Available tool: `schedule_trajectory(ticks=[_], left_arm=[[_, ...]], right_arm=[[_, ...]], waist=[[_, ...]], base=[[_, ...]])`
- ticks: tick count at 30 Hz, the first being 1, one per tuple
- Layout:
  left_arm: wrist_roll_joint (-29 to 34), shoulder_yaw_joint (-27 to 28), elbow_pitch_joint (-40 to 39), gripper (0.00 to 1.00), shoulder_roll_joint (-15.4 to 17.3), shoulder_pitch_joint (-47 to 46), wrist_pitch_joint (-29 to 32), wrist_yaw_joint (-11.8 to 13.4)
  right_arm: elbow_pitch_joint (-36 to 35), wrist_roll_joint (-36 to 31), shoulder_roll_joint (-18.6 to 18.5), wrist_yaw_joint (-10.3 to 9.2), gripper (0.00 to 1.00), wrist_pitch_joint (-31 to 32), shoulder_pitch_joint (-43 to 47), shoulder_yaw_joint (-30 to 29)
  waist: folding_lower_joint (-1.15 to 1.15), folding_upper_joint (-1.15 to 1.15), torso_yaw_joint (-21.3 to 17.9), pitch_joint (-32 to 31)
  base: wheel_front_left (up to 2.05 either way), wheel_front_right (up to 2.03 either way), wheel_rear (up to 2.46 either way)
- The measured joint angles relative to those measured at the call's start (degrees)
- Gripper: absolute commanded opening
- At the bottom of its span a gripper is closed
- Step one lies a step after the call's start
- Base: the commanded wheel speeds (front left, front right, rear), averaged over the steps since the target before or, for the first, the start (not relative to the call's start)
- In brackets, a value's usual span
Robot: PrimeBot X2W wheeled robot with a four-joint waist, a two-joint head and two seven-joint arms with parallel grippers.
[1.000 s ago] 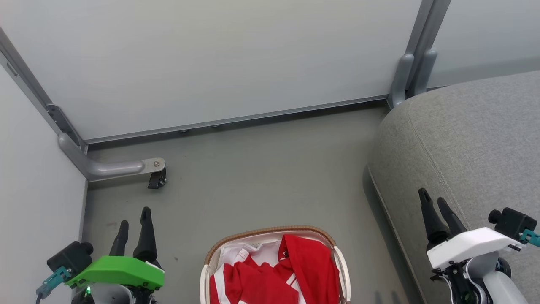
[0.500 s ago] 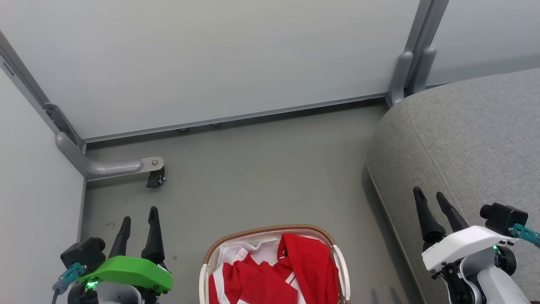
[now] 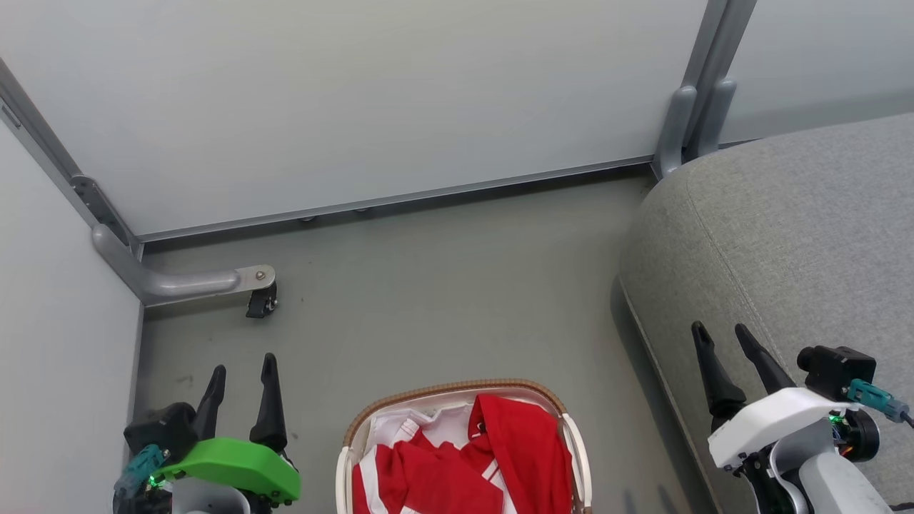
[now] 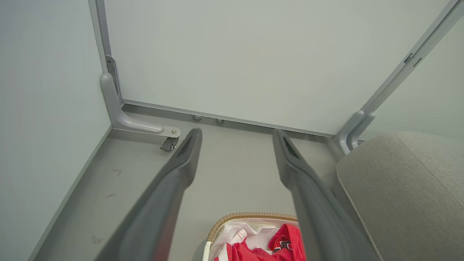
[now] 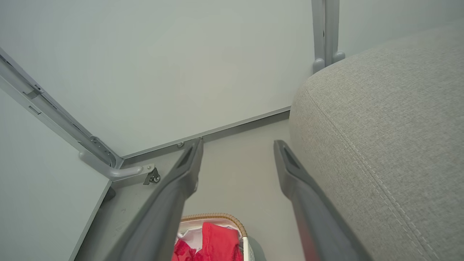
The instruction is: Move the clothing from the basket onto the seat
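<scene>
Red clothing (image 3: 471,464) with white stripes lies heaped in the basket (image 3: 450,392), which stands on the floor at the bottom centre of the head view. The grey seat (image 3: 800,243) rises to its right. My left gripper (image 3: 243,368) hangs open to the left of the basket, above bare floor. Over the seat's front edge my right gripper (image 3: 717,330) stands open and empty. In the left wrist view the clothing (image 4: 264,246) and basket (image 4: 246,216) show low between the fingers, and the seat (image 4: 406,188) at right. The right wrist view shows the clothing (image 5: 214,243), the basket (image 5: 217,217) and the seat (image 5: 380,119).
Pale partition panels (image 3: 371,100) close off the back and left, on grey metal frames. A grey foot bracket with a small black caster (image 3: 258,303) juts onto the floor at left. A grey upright post (image 3: 689,107) stands at the seat's back corner. Grey floor (image 3: 443,293) lies beyond the basket.
My left gripper has drifted right and slightly down in the head view. The right gripper has shifted a little to the left. Both stay open, and the basket and clothing have not moved.
</scene>
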Motion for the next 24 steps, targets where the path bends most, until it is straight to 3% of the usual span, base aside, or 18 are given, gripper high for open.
schedule_trajectory(ticks=[24], left_arm=[[9.03,-1.69,-0.29,1.00,-0.03,1.11,-2.93,-0.45]], right_arm=[[1.40,-10.12,-0.60,0.00,1.00,-2.89,-0.10,1.97]], waist=[[0.00,0.00,-0.28,0.64]], base=[[0.00,0.00,0.00]])
